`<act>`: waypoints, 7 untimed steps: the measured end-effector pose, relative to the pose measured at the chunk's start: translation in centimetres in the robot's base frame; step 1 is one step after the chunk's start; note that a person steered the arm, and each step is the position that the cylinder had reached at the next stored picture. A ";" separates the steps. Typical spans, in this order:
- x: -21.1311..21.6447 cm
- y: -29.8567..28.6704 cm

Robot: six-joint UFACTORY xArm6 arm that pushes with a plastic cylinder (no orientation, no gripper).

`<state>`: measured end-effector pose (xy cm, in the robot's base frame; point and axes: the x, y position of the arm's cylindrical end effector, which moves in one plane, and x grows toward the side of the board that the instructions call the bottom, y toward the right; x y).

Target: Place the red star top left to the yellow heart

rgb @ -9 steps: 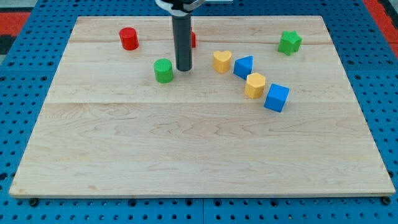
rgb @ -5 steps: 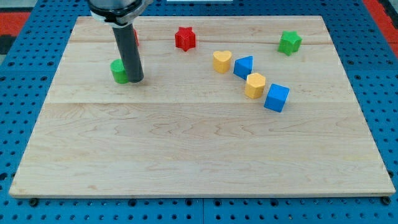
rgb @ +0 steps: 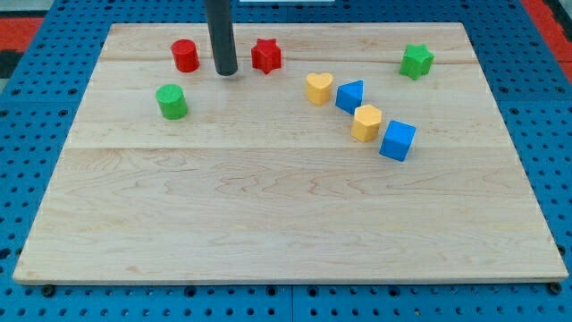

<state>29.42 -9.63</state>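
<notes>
The red star [rgb: 265, 55] lies near the board's top edge, left of centre. The yellow heart [rgb: 319, 88] sits to its lower right, with a gap between them. My tip [rgb: 225, 72] rests on the board just left of the red star, between it and the red cylinder [rgb: 185, 55], touching neither.
A green cylinder [rgb: 171, 101] lies below and left of my tip. A blue block [rgb: 350, 95] touches the heart's right side, then a second yellow block [rgb: 365, 122] and a blue cube [rgb: 398, 140] run down to the right. A green star [rgb: 416, 61] sits at the top right.
My tip pushed the green cylinder leftward, then left it and moved up and right to stand beside the red star. The red star, earlier hidden behind the rod, has not moved.
</notes>
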 end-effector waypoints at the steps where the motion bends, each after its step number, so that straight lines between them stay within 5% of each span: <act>1: -0.1 1.6; 7: -3.0 8.3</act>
